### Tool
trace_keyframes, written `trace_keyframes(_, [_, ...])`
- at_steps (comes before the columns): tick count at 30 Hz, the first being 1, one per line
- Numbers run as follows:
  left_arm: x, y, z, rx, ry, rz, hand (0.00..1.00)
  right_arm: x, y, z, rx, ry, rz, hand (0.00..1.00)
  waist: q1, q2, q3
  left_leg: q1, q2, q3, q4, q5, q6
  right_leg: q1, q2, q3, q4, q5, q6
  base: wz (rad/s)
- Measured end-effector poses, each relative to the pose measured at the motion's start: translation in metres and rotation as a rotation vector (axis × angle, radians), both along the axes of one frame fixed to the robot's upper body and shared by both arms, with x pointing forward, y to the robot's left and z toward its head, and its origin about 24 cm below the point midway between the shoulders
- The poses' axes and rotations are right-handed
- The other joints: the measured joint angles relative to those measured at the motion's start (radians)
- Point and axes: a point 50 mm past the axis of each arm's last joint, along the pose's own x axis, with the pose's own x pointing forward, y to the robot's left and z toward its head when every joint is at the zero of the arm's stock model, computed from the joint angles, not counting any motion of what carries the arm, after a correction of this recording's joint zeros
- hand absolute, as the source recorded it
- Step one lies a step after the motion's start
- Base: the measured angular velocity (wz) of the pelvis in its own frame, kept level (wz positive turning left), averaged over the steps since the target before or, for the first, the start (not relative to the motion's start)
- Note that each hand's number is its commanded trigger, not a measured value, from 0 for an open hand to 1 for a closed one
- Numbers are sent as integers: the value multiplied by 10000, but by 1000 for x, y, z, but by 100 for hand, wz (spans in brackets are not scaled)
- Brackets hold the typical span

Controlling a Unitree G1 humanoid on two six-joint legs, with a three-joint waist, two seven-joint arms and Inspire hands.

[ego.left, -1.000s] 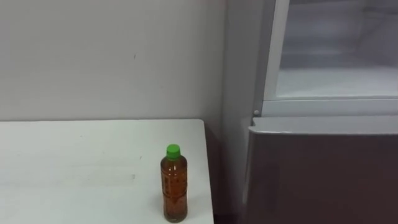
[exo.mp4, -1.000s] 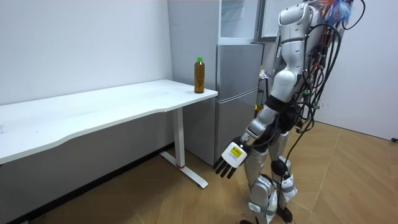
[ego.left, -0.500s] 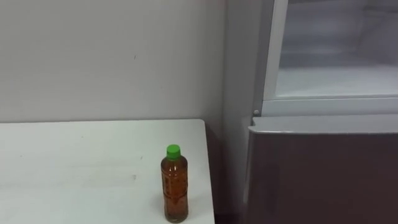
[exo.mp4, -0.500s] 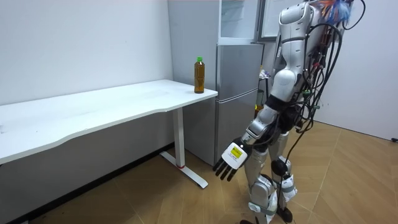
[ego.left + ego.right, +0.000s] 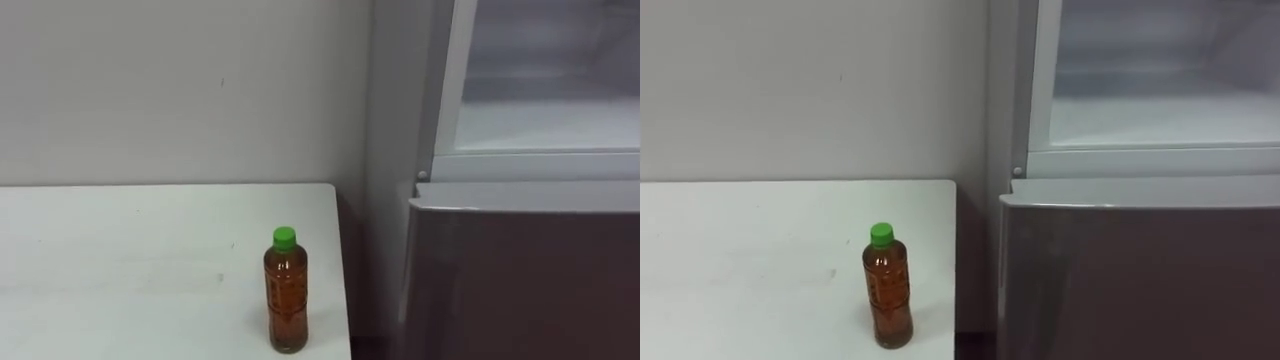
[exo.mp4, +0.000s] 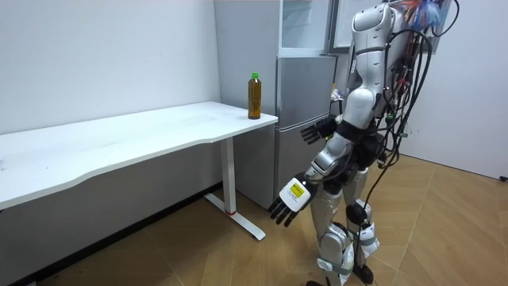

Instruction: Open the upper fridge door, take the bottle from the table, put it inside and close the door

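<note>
A white wall (image 5: 180, 90) backs a white table (image 5: 120, 260), and just beside the table's right end stands a grey fridge (image 6: 305, 119). The robot stands upright on the wood floor (image 6: 198, 254) before the fridge, facing it and the table's end.

In the room view its left hand (image 6: 289, 200) hangs low beside the thigh. The fingers are straight and spread, pointing down, and have hold of nothing. Its right hand (image 6: 316, 132) is held out at waist height toward the fridge — fingers spread too, and empty. As far as that view tells, it is not touching the fridge.

The bottle (image 5: 285, 300) is well apart from both hands. It stands upright on the table near the right end, close to the edge that faces the fridge. It holds brown liquid and has a green cap (image 5: 284, 237) and a label round its middle.

To the bottle's right, across a narrow dark gap, is the fridge's lower door (image 5: 520, 280), which is closed. Above that the upper compartment (image 5: 545, 110) stands open — its pale inside and shelf floor show behind a white frame.
</note>
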Motion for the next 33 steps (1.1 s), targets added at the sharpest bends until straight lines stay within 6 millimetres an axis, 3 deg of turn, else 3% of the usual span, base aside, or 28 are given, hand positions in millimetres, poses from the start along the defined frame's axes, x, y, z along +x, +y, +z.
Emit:
trace_keyframes(9, [7,4,2,193,-68,-410,0,17,14,27,242,-1417,694,0,217,-114,-55,-136,15,44,27,0,1,-151,-2,56,146,3,-4,-2])
trace_keyframes(14, [9,5,2,301,-53,-622,0,31,29,56,635,-2847,1410,0,332,-96,-14,-198,52,87,111,-3,3,-246,1,78,278,23,-29,-2])
trace_keyframes(25, [6,7,2,352,163,-607,0,53,37,89,1062,-4357,1661,0,663,-167,-22,-231,66,104,113,39,8,-280,-1,72,345,42,-61,0])
trace_keyframes(33, [3,9,2,434,284,-672,0,57,38,97,1501,-4686,1471,0,814,-251,-35,-272,65,44,147,40,6,-301,2,8,326,43,-60,1])
